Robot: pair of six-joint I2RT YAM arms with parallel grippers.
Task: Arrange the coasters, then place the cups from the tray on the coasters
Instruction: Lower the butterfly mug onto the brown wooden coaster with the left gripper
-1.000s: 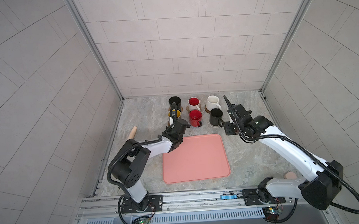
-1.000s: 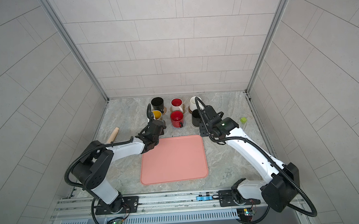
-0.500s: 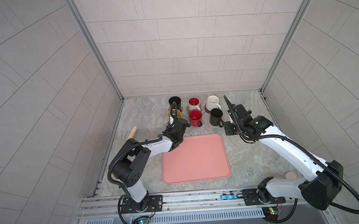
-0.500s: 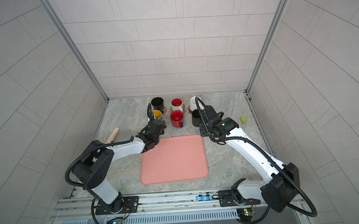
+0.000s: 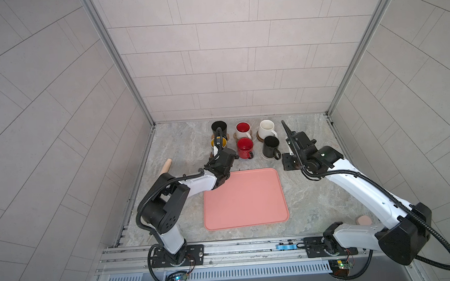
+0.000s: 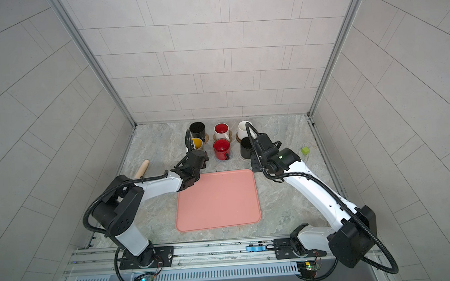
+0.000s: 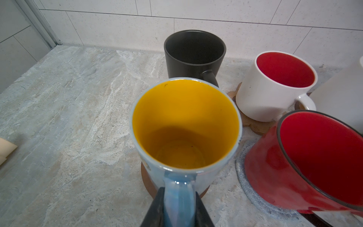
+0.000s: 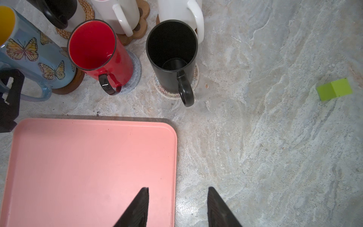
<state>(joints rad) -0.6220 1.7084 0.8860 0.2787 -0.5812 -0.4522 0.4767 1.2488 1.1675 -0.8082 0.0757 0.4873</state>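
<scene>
While the left gripper (image 7: pixel 178 191) is clenched on the handle of the light blue mug (image 7: pixel 184 125), that mug stands upright on a dark brown wooden disc (image 7: pixel 146 180) right at its fingertips. Six mugs are on the bench (image 8: pixel 275 137), each on one of six coasters, in two rows of three ahead of the grippers.

Beyond the held mug, farther from the left gripper, a black mug (image 7: pixel 194 55) sits on the rattan coaster (image 8: pixel 89 11). To that gripper's right the red mug (image 7: pixel 306 163) sits on the grey-blue crochet coaster (image 7: pixel 253 192). Past it the white mug with red inside (image 7: pixel 275 86) sits on the paw-shaped coaster (image 7: pixel 257 125).

Ahead of the right gripper (image 8: pixel 177 206) the second black mug (image 8: pixel 172 59) stands on the whitish crochet coaster (image 8: pixel 167 93). Behind that, the plain white mug (image 8: pixel 176 9) rests on the second wooden disc (image 5: pixel 258 137). All six mugs are empty.

The right gripper is released, jaws apart with nothing between them, hanging over a corner of the one pink tray (image 8: pixel 78 167), which holds nothing. One green block (image 8: pixel 334 89) lies well off to the right gripper's right. One wooden stick (image 5: pixel 166 166) lies to the left gripper's left. One pink puck (image 5: pixel 363 220) lies far behind the right gripper.
</scene>
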